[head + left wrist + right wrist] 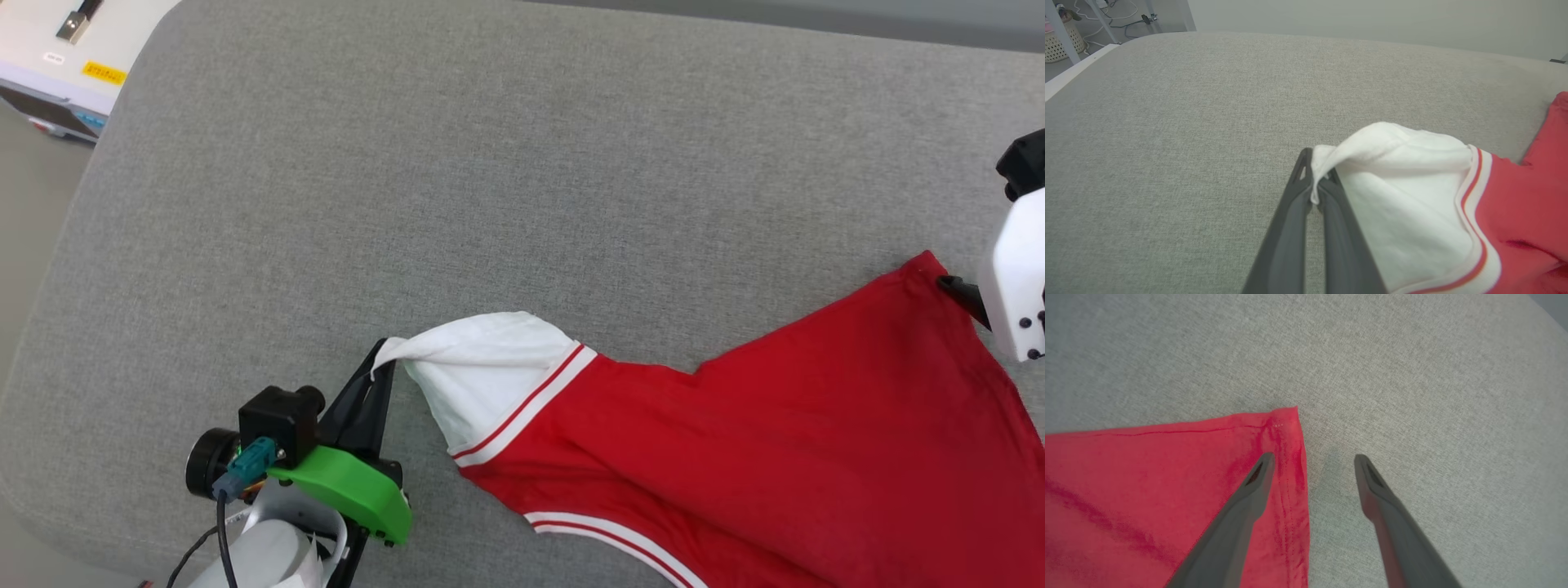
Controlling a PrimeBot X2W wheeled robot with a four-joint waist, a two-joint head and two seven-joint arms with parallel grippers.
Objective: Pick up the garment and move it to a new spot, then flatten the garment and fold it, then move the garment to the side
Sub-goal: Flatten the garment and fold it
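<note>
My left end effector [382,363] is clamped on the white sleeve [1404,196] of the garment [775,425], which lies lower right in the head view on the grey tabletop [490,163]. The left wrist view shows the cloth nipped between the tips. My right end effector [1312,459] stands wide open, holding nothing. Its wrist view shows one finger over the red corner [1286,420], the other over bare tabletop.

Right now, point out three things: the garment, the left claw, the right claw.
garment [816,425]: head view, red body panel.
left claw [1315,176]: left wrist view, tips shut on the white sleeve edge.
right claw [1314,457]: right wrist view, gap between open fingertips, beside the red corner.
</note>
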